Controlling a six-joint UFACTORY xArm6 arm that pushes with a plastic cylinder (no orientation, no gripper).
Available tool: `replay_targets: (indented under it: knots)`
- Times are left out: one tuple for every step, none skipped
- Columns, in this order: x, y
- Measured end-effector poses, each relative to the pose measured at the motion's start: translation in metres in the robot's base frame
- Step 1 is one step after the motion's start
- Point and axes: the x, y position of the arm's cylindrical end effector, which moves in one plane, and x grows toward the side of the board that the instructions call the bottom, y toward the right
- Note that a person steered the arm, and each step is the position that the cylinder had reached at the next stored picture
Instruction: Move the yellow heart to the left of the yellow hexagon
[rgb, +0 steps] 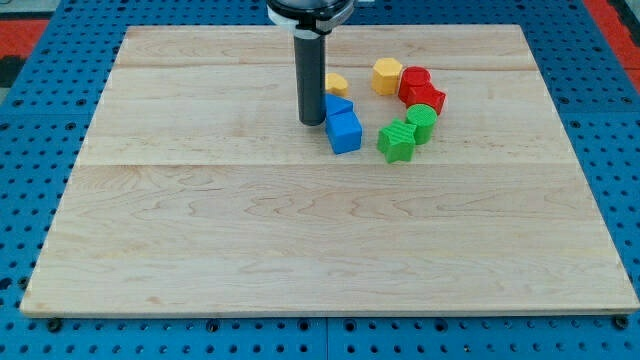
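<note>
The yellow heart (338, 83) lies near the view's top centre, partly hidden behind my rod. The yellow hexagon (387, 75) sits to its right, apart from it. My tip (312, 122) rests on the board just below and to the left of the heart, touching or nearly touching the left side of two blue blocks: one blue block (337, 105) directly under the heart and a blue cube (345, 133) below that.
Two red blocks (421, 92) sit right of the yellow hexagon. A green cylinder (421, 122) and a green block (396, 141) lie below them. The wooden board (300, 250) sits on a blue pegboard surface.
</note>
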Motion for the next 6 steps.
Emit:
replay_targets:
  knots:
    - [-0.021, 0.0]
    - [-0.021, -0.006]
    - [-0.028, -0.027]
    - [-0.028, -0.011]
    - [-0.038, 0.026]
    - [-0.035, -0.021]
